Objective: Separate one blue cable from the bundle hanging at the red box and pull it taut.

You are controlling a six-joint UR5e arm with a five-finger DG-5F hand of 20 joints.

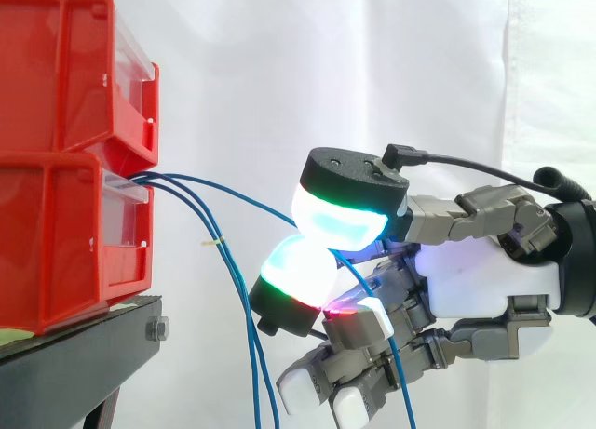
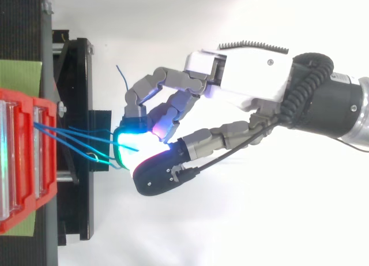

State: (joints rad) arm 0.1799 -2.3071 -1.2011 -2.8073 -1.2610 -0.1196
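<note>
Several thin blue cables (image 1: 191, 189) come out of the front of the lower red box (image 1: 65, 238) and hang down past the stand. One blue cable (image 1: 270, 210) runs rightward from the box and passes between two glowing fingertips (image 1: 340, 215) of my hand (image 1: 484, 280), then drops below them. The hand comes in from the right and pinches this cable between a cyan-green pad above and a white-green pad below. In the top view the hand (image 2: 242, 84) sits just right of the boxes, with the pinched blue cable (image 2: 86, 140) stretching from the red box (image 2: 29, 162) to its pads.
A second red box (image 1: 65, 66) is stacked on the lower one. Both rest on a black stand (image 1: 84, 355) at the left. A white curtain hangs behind. A loose blue cable end (image 2: 122, 75) sticks up near the fingers in the top view.
</note>
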